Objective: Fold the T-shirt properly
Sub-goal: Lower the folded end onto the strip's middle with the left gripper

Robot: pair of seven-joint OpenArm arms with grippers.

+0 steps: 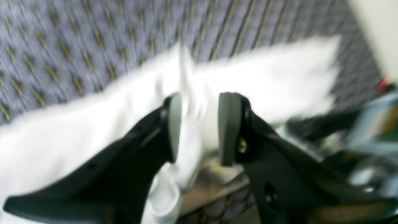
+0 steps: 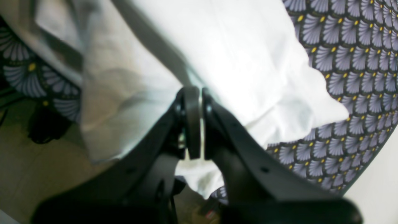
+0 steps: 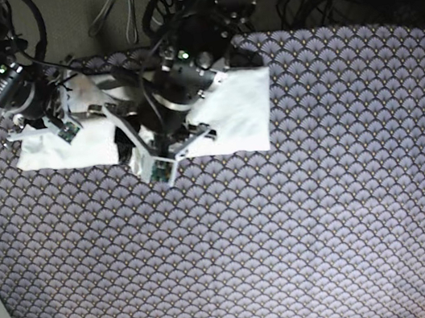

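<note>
- I see the tablecloth [image 3: 289, 228] covering the whole work surface, purple-grey with a scallop pattern and small yellow dots; most of it lies bare toward the near side and the right of the base view.
- The T-shirt [image 3: 234, 114] lies on the cloth at the far edge, left of centre in the base view; it is white and wrinkled; one flat panel spreads out to the right of the arms, and another part stretches left beneath them; in the right wrist view a bunched corner of it rests on the patterned cloth.
- The left gripper [image 1: 199, 127] hovers over the middle of the shirt; its jaws stand apart with white fabric showing in the gap; the picture is blurred, so I cannot tell whether the pads touch the fabric.
- The right gripper [image 2: 196, 121] sits at the shirt's left end in the base view; its jaws are clenched together on a fold of the shirt, with cloth draping away on both sides of the fingers.
</note>
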